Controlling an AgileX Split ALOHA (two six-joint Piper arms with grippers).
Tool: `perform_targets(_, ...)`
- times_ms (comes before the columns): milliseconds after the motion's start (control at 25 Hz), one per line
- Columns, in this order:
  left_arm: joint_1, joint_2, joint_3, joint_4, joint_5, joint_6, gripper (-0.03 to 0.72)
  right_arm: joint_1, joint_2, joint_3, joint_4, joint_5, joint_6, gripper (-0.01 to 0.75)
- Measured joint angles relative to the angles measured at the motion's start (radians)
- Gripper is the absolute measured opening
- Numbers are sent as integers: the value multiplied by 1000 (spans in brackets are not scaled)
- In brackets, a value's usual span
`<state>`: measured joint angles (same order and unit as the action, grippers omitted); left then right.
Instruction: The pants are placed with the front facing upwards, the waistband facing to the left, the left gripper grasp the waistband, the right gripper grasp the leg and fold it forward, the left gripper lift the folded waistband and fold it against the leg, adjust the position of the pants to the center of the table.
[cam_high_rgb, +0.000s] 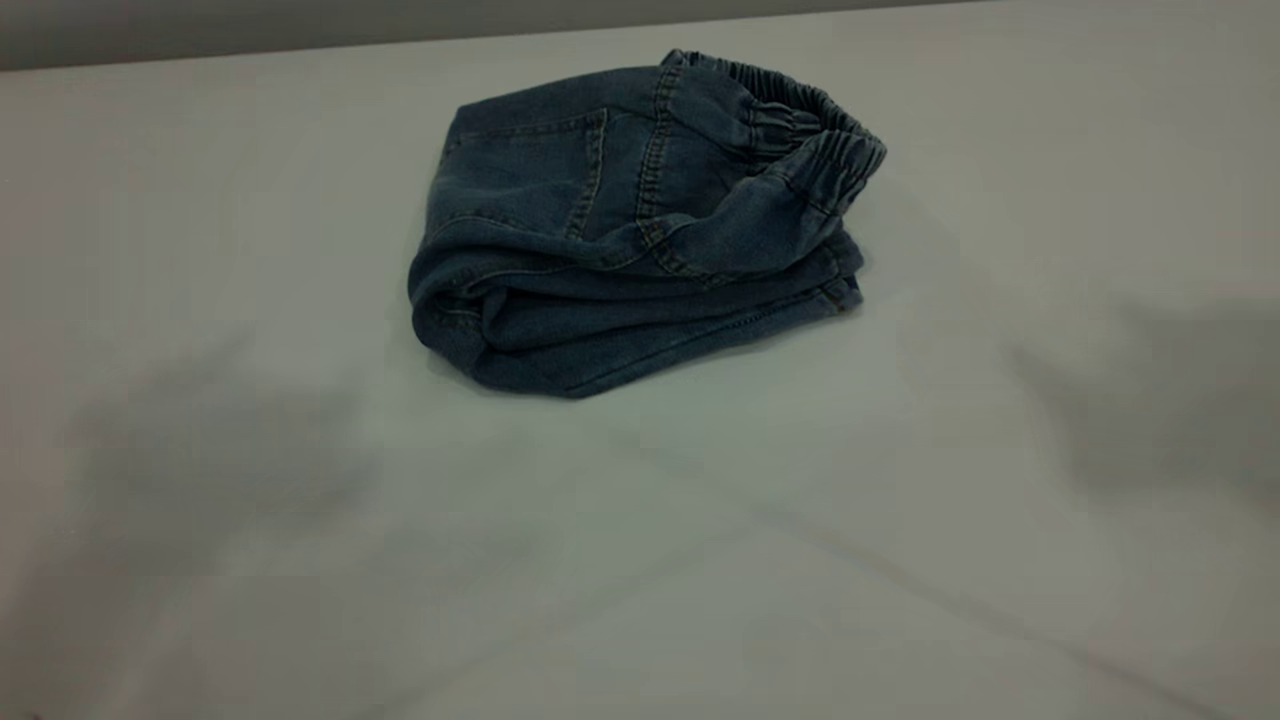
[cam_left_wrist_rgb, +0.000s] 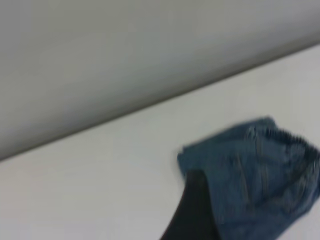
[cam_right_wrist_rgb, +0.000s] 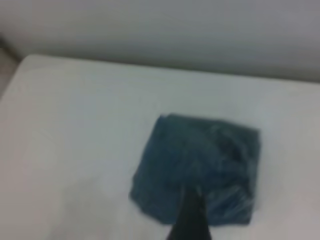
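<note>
The pants (cam_high_rgb: 640, 225) lie folded into a compact bundle on the table (cam_high_rgb: 200, 250), towards its far side and roughly midway across, with nothing else on the surface beside them. The waistband (cam_high_rgb: 815, 135) sits on top at the bundle's right end, crinkled and slightly raised, its gathered edge curling open towards the right; below it the stacked layers of the leg (cam_high_rgb: 640, 335) show as a thick rounded fold along the near edge, with a line of stitching running along the hem. A pocket seam and tan stitching cross the upper layer. In the exterior view neither arm appears; only soft shadows fall on the table at the near left and the right. In the left wrist view a dark finger of the left gripper (cam_left_wrist_rgb: 192, 210) rises from the lower edge and overlaps the near corner of the pants (cam_left_wrist_rgb: 250, 175), which lie just beyond and to one side of that finger; it is well above the cloth and does not touch it, and the state of this gripper's fingers cannot be told. In the right wrist view a tapered dark finger of the right gripper (cam_right_wrist_rgb: 191, 217) points at the pants (cam_right_wrist_rgb: 200, 165), which sit straight ahead of its tip, square and flat; here too the spread of the fingers cannot be told. Behind the table runs a plain grey wall (cam_left_wrist_rgb: 125, 50).
</note>
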<state>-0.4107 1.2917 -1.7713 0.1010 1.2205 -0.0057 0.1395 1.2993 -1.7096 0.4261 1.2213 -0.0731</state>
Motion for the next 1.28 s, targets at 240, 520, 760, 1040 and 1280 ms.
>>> perform_targets(240, -1, -257, 291, 0, 0, -2, 561, 0, -190, 229, 25, -1, -55, 515)
perform_targets(520, -1, -523, 557, -1, 1, -3, 561, 0, -430, 509, 24, 0, -112, 515)
perform_targets(760, -1, -684, 736, -61, -1, -11, 561, 0, -628, 702, 10, 0, -117, 515)
perform_targets(1040, -1, -821, 930, -113, 0, -11, 561, 0, -846, 849, -39, 0, -119, 515)
perform_targets(1280, -1, -929, 1061, -129, 1, 6, 561, 0, -1006, 963, -134, -45, -122, 515)
